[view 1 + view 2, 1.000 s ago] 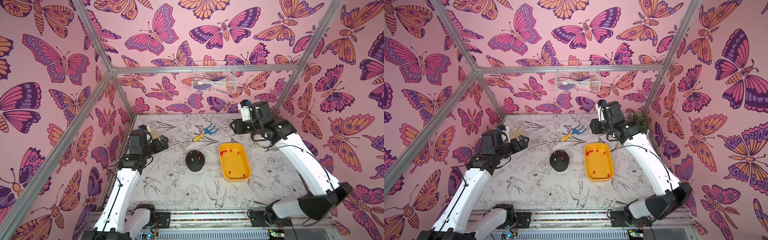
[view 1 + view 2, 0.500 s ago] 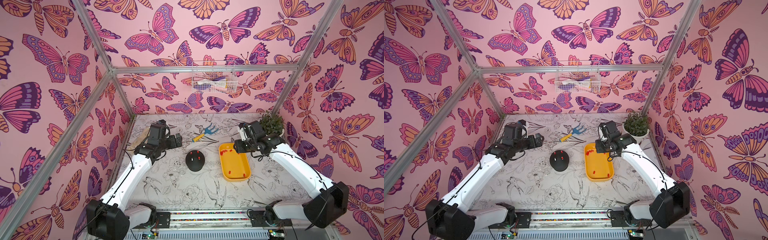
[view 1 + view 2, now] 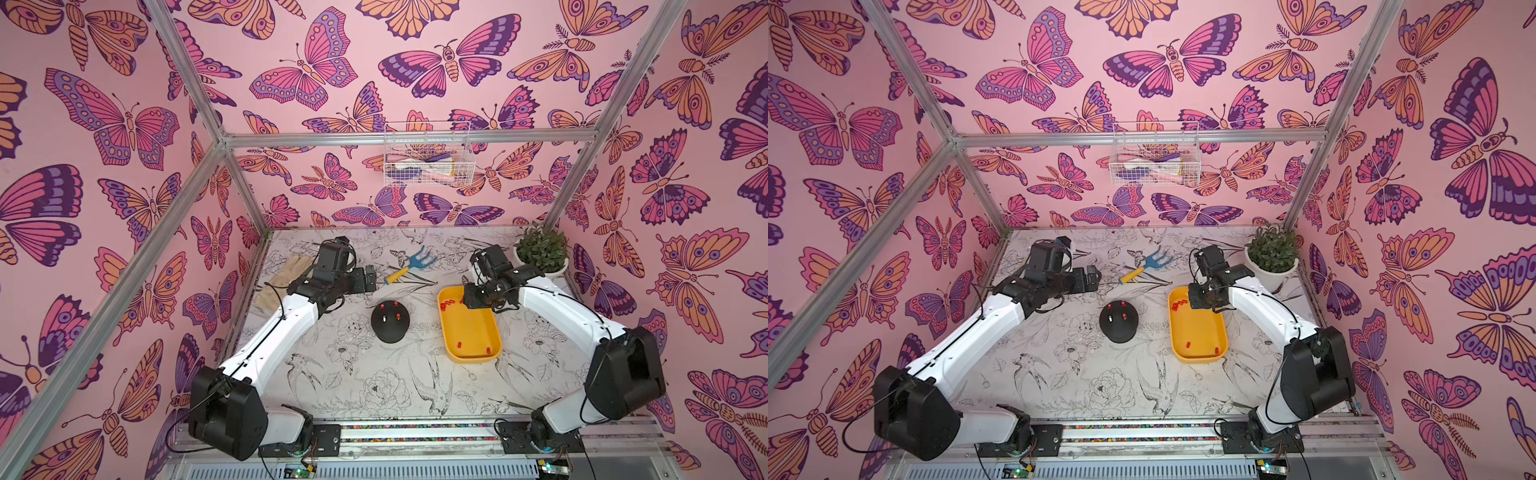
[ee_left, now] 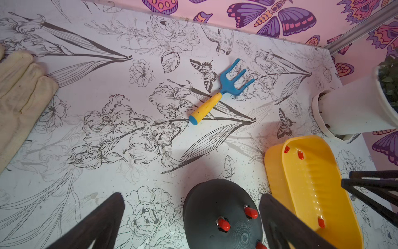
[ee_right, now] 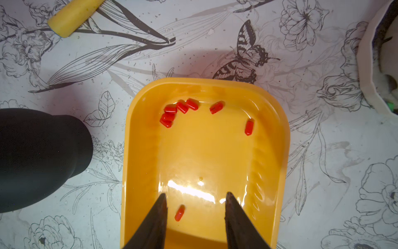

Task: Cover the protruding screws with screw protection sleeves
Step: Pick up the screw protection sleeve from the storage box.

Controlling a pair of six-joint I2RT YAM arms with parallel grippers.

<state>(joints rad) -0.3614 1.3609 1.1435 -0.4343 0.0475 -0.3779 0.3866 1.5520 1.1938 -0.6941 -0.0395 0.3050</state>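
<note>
A black dome [image 3: 390,328] stands mid-table, and three red screw protection sleeves [image 4: 223,224] stand on its top, hiding the protruding screws under them. A fourth pale speck on the dome [image 3: 385,319] is too small to make out. My left gripper [image 3: 368,279] hovers open behind and left of the dome, which lies partly between its fingers [image 4: 116,202] in the left wrist view. My right gripper [image 5: 196,196] is open over the yellow tray [image 5: 129,151]. One loose sleeve [image 5: 179,213] lies on the tray floor between its fingers, ungripped. Several more [image 5: 174,112] lie at the tray's far end.
A blue and yellow hand fork [image 3: 409,266] lies behind the dome. A beige glove [image 3: 282,278] is at the back left, partly under the left arm. A potted plant [image 3: 540,253] stands at the back right, close to the right arm. A wire basket [image 3: 426,160] hangs on the back wall.
The right gripper dropped almost straight down from high above the tray's far end. The left gripper moved right, towards the dome.
</note>
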